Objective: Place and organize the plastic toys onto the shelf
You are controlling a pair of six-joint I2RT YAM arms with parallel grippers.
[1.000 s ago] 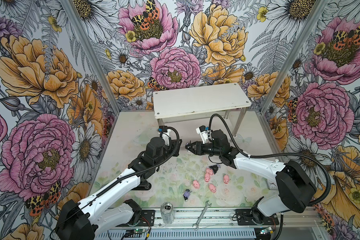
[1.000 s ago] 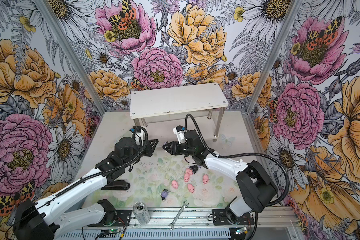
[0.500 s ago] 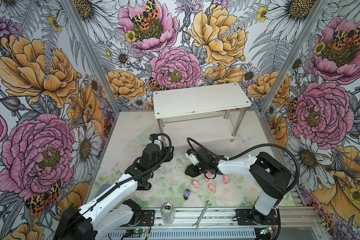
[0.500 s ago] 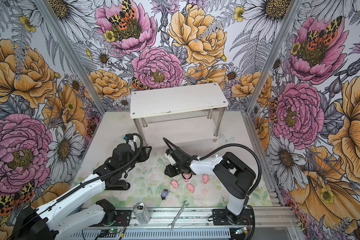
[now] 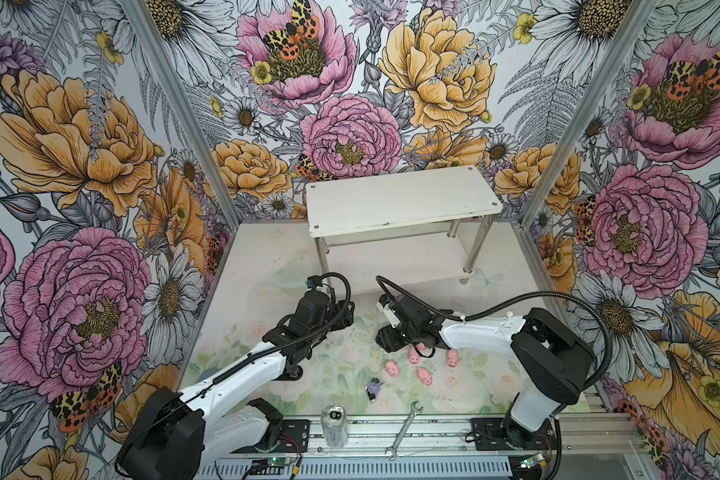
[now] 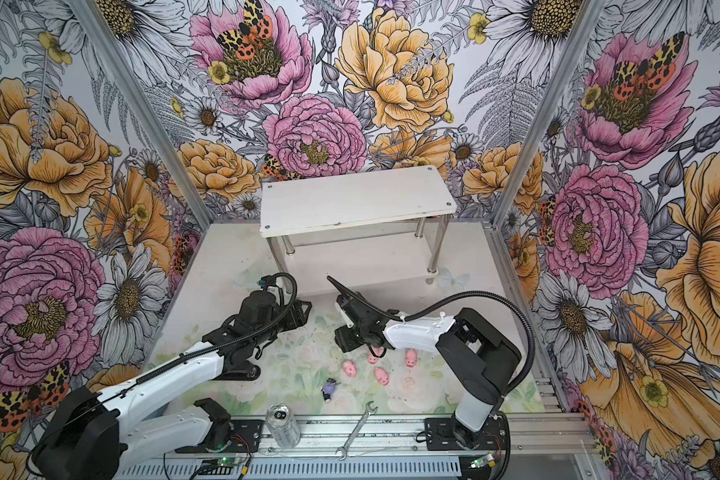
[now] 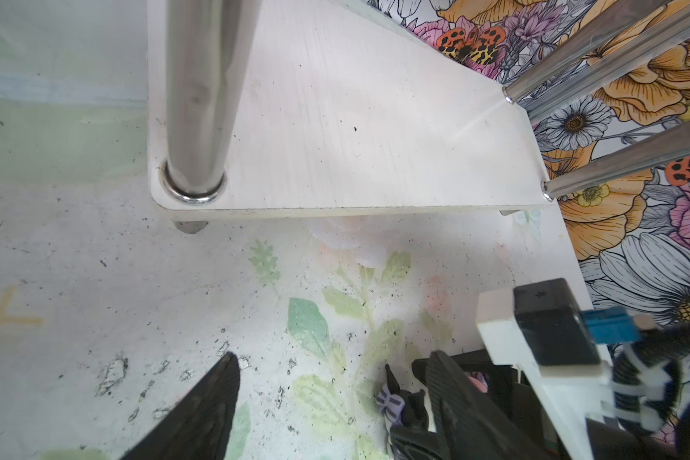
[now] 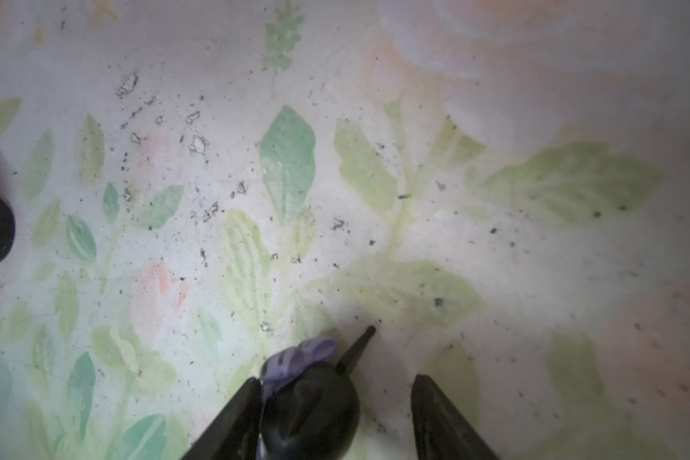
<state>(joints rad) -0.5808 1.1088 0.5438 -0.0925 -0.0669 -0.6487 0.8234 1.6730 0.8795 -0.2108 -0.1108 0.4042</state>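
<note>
The right claw (image 8: 335, 380) stands wide, clamping nothing. A black-purple figurine (image 8: 307, 398) sits between its fingers, against one finger and clear of the other. The left claw (image 7: 332, 358) is also wide and grips nothing, with the lower tier of the shelf (image 7: 355, 119) just ahead of it. Pink pigs (image 5: 392, 368) lie behind the right claw, near its wrist, and another figurine (image 5: 374, 388) lies beyond them.

Floral tabletop (image 5: 267, 266), white shelf (image 5: 400, 199) at back, pink pigs (image 5: 392, 368), purple figurine (image 5: 374, 388) near front
</note>
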